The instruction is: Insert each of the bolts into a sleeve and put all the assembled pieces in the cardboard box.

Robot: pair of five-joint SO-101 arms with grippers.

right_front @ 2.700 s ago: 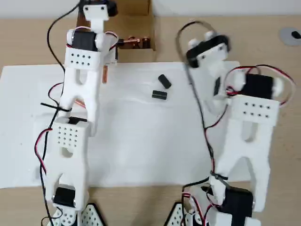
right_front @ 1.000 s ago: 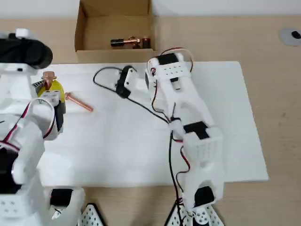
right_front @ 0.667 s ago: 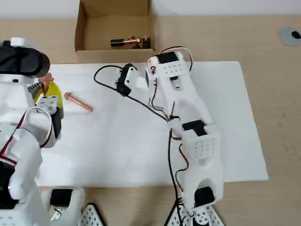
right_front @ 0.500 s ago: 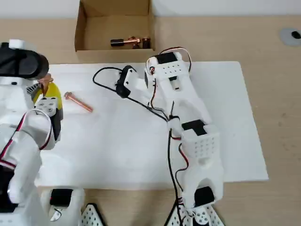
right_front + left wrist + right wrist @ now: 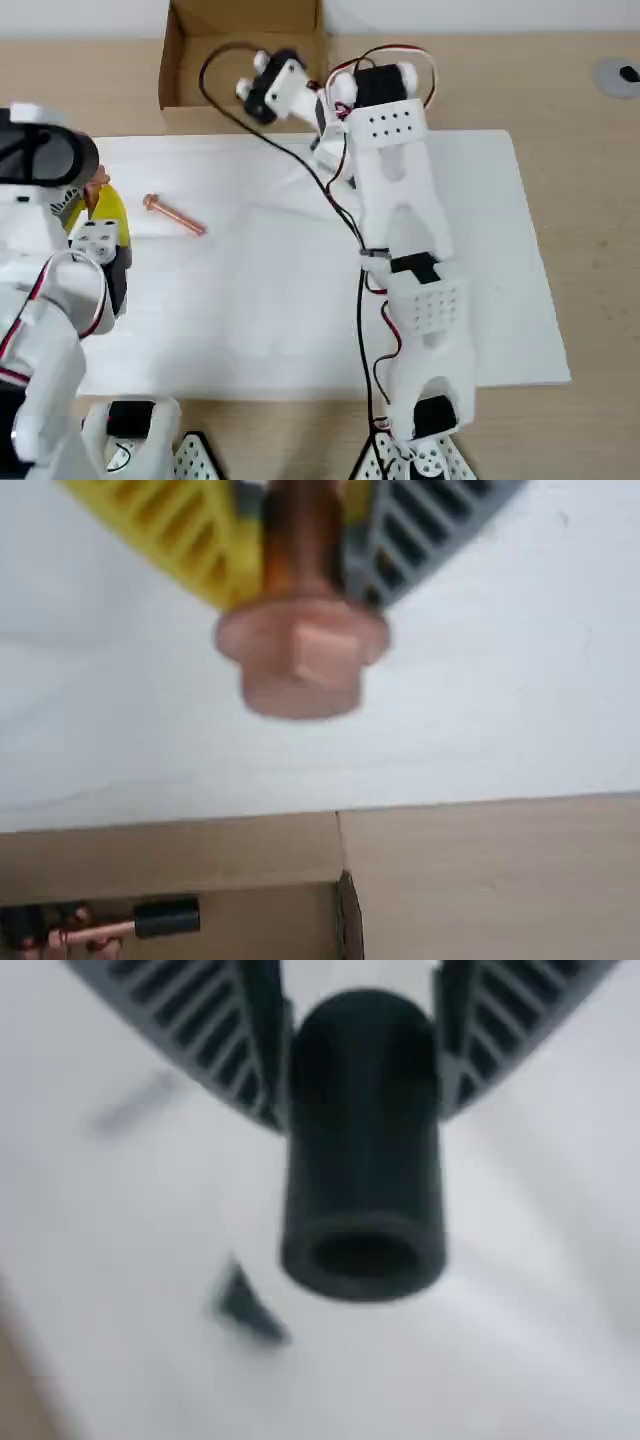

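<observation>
Light wooden bench (image 5: 580,180), viewed from above. Covered across the middle by a white sheet (image 5: 250,310), laid flat, with bare wood showing along the far edge, the right side and the near edge. On the left part of the sheet: one copper bolt (image 5: 178,216), lying flat at a slant, head toward the far left. At the far edge, left of centre: open-topped cardboard box (image 5: 180,118), just beyond the sheet. At the far right corner: grey round disc (image 5: 610,76). At the near edge: two arm bases (image 5: 420,455).
</observation>
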